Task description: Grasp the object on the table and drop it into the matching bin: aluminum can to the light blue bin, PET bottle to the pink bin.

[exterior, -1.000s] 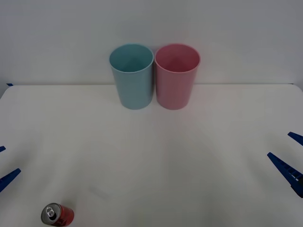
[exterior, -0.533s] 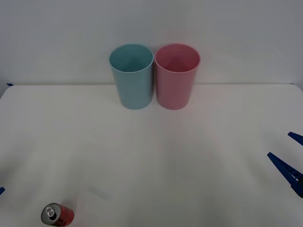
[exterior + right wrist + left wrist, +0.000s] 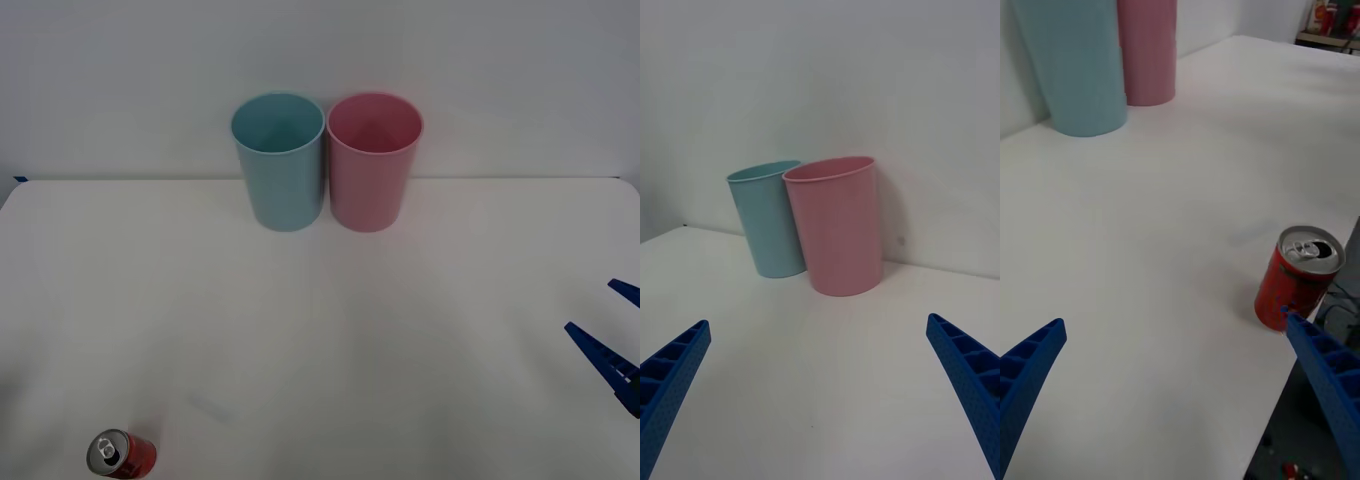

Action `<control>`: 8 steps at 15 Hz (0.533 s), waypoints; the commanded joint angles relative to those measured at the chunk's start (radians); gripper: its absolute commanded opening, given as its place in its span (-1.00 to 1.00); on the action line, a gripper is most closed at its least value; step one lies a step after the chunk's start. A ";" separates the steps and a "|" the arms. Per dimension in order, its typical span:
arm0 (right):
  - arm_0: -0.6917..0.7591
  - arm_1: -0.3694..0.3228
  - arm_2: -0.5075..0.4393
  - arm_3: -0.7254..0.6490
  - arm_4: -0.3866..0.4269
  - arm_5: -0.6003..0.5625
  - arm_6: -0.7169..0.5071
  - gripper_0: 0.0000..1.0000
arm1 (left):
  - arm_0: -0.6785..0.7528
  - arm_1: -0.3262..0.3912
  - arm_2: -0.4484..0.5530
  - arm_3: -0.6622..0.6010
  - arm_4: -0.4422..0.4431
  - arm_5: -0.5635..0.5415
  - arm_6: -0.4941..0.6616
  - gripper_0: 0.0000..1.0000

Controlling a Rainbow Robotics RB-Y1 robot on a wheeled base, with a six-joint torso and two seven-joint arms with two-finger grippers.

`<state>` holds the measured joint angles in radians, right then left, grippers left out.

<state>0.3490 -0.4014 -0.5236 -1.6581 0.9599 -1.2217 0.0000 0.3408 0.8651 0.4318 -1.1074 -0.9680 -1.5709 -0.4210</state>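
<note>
**A:** Where is the can, and has anything been picked up?

**B:** Nothing is held. The red aluminum can (image 3: 121, 455) stands upright on the white table (image 3: 320, 330) at its near left corner, close to the near edge, silver top and pull tab facing up. It is well apart from both bins.

**A:** And the bins?

**B:** At the far middle of the table, against a plain wall. The light blue bin (image 3: 279, 160) is on the left and the pink bin (image 3: 373, 160) on the right, side by side and almost touching. Both look empty as far as their open rims show.

**A:** What are the grippers doing?

**B:** The left gripper (image 3: 1176, 390) is near the can with its blue ribbed fingers spread wide and empty; in the left wrist view one finger (image 3: 1326, 375) overlaps the can's base, but contact cannot be judged. The right gripper (image 3: 612, 335) waits at the right edge of the table, fingers also apart and empty.

**A:** So how far along is the task?

**B:** At the start, I judge. The grasp, the carry to the far side and the drop into the light blue bin all remain.
</note>
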 commanded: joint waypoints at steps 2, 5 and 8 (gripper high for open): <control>0.000 0.000 0.000 0.000 0.000 0.000 0.000 1.00 | 0.004 0.020 -0.067 0.000 -0.041 0.000 -0.051 1.00; 0.000 0.000 0.000 0.000 0.000 0.000 0.000 1.00 | 0.001 0.020 -0.110 0.000 -0.046 0.000 -0.051 1.00; 0.000 0.000 0.000 0.000 0.000 0.000 0.000 1.00 | 0.003 0.020 -0.162 0.003 -0.006 0.000 -0.048 1.00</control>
<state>0.3490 -0.4014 -0.5236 -1.6581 0.9599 -1.2217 0.0000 0.3434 0.8852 0.2840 -1.1057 -0.9862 -1.5709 -0.4697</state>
